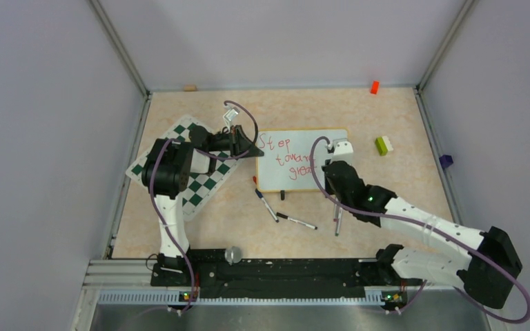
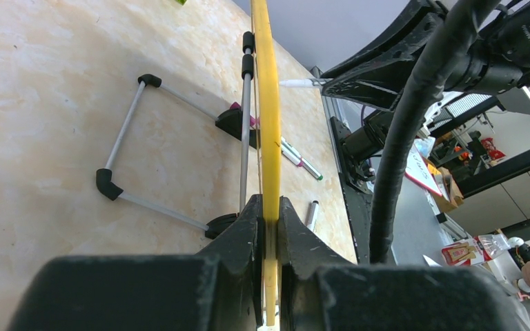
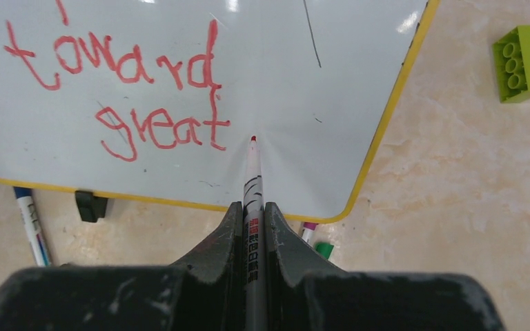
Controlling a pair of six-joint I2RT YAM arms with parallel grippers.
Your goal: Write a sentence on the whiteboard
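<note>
The whiteboard [image 1: 331,141] is white with a thin yellow frame and stands tilted up from the table. My left gripper [image 1: 254,149] is shut on its left edge; in the left wrist view the yellow frame [image 2: 269,103] runs straight up out of that gripper [image 2: 269,207]. The sentence [image 3: 131,103] reads "Step toward great" in red. My right gripper [image 3: 252,210] is shut on a red marker [image 3: 252,176]. The marker's tip sits just right of "great"; I cannot tell whether it touches the board [image 3: 331,69]. From above, this gripper [image 1: 328,172] is at the board's lower right.
A green-and-white chessboard mat [image 1: 186,172] lies under the left arm. Loose markers [image 1: 267,205] [image 1: 297,221] [image 1: 338,221] lie in front of the board. A green-and-white brick [image 1: 384,145], an orange block [image 1: 374,87] and a small blue object [image 1: 445,161] sit to the right.
</note>
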